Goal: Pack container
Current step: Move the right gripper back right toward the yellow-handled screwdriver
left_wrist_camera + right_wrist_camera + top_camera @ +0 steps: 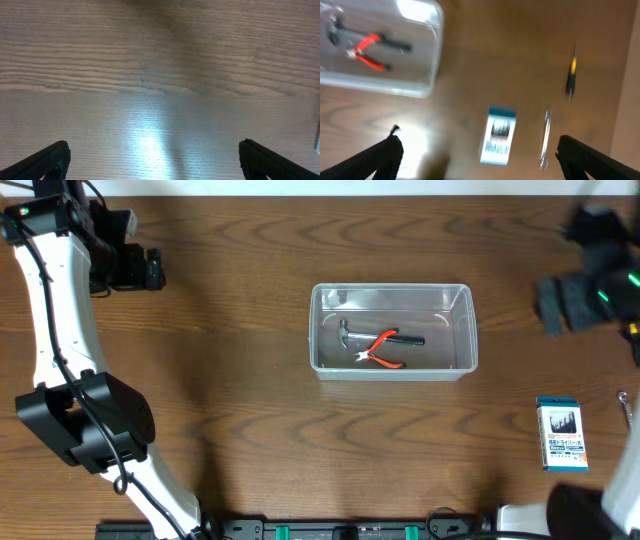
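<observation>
The clear plastic container [393, 330] sits mid-table and holds a small hammer [348, 334] and red-handled pliers [383, 347]. It also shows at the top left of the blurred right wrist view [420, 85]. My left gripper [152, 160] is open and empty over bare wood at the far left. My right gripper [477, 155] is open and empty, above the table's right side, with a blue-and-white card pack [497, 135] lying between and beyond its fingers. The card pack also shows in the overhead view [562, 433].
A thin shiny metal tool [546, 137] lies right of the card pack, and also shows at the overhead view's right edge [625, 405]. A dark tool with a yellow band [571, 75] lies farther off. The left arm's base stands at the front left [85, 420].
</observation>
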You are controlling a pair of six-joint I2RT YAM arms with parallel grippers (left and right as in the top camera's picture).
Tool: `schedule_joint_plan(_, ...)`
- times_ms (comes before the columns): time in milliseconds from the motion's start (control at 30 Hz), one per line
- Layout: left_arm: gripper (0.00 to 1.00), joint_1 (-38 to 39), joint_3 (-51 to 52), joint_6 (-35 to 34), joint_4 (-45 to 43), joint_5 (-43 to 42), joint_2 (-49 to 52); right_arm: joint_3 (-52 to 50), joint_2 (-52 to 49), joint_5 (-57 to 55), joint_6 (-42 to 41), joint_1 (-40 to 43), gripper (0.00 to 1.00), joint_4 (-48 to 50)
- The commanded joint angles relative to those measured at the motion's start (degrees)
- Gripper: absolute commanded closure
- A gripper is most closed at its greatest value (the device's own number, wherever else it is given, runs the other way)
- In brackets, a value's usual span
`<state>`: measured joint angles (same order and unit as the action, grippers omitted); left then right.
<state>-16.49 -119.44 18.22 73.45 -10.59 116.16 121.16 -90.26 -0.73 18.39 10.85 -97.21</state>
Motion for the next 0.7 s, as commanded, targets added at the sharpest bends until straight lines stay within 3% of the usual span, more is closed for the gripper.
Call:
schedule_joint_plan(0,0.02,-0.2,0.4,-0.1,0.2,-0.7,0.7,-9.8,2.1,4.2,-1.6,8.5,0.01,-0.1)
schedule_joint_plan(167,0.02,-0.2,0.4,-0.1,0.2,-0.7,0.7,-16.1,1.6,5.7,-2.5,19.1,0.01,3.5)
schedule_joint_plan(333,0.02,-0.2,0.4,-0.1,0.2,-0.7,0.7,-16.2,-1.3,7.7,-1.6,24.9,0.01,14.5)
schedule_joint_plan(500,0.02,-0.2,0.4,-0.1,0.2,-0.7,0.7,-16.2,-4.7,7.5,16.6,25.5,0.01,23.7)
schedule_joint_plan(667,0.02,-0.2,0.4,-0.1,0.2,-0.7,0.7,-16.2,-8.7,6.0,21.6,25.5,0.01,31.4)
